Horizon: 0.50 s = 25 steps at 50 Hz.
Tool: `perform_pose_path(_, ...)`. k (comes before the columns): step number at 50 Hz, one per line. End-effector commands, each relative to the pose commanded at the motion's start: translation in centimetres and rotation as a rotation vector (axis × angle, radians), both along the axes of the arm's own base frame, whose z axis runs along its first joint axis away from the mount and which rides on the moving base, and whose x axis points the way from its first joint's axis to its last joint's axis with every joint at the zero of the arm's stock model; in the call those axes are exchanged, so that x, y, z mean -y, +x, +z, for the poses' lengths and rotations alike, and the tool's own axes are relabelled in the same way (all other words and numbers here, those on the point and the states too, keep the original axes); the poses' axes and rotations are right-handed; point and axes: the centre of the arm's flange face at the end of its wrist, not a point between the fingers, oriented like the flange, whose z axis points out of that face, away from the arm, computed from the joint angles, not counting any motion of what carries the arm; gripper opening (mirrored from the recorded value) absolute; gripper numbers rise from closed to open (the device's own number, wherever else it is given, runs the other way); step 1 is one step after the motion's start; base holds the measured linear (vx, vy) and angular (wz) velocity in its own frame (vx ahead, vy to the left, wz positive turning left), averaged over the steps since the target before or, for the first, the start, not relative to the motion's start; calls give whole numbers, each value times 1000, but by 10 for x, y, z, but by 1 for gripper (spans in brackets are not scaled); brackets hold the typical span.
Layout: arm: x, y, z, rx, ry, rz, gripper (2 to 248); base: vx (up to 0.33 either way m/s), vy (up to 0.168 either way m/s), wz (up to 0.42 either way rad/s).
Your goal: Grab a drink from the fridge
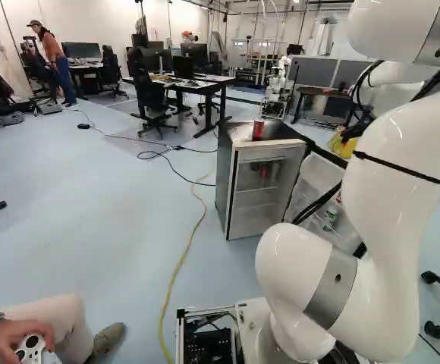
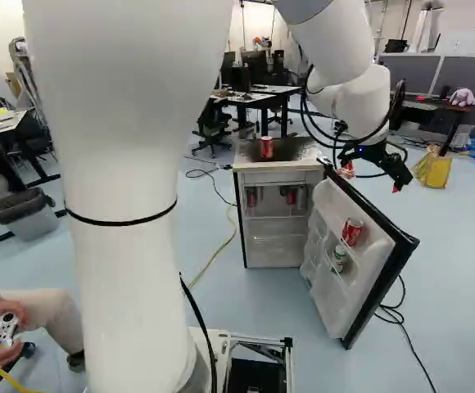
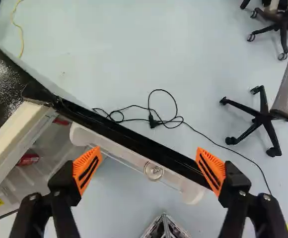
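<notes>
- Spreading wide apart, the gripper's (image 2: 373, 176) fingers hang above the open door (image 2: 332, 299).
- Door shelves hold a red can (image 2: 352, 232) and a green-and-white container (image 2: 339, 257).
- Another can (image 2: 266, 147) stands near the front edge of the fridge (image 2: 278, 176) top; red drinks (image 2: 291, 197) sit inside.
- Only the right base view shows a pink plush toy (image 2: 461, 97).

Can (image 2: 266, 147) on fridge (image 2: 280, 166), cans (image 2: 291, 195) inside, open door (image 2: 327, 205) to its right with drinks (image 2: 352, 232) in it, desk (image 1: 206, 86) behind

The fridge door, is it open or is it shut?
Open: the door stands swung out from the fridge, with a red can showing on its inner side.
</notes>
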Motion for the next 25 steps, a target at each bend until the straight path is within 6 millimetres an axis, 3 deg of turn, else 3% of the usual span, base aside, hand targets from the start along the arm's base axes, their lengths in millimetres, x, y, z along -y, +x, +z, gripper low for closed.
perform_pose_path(25, 40, -24, -3, -21, 27, -71, 247, 0, 0, 0)
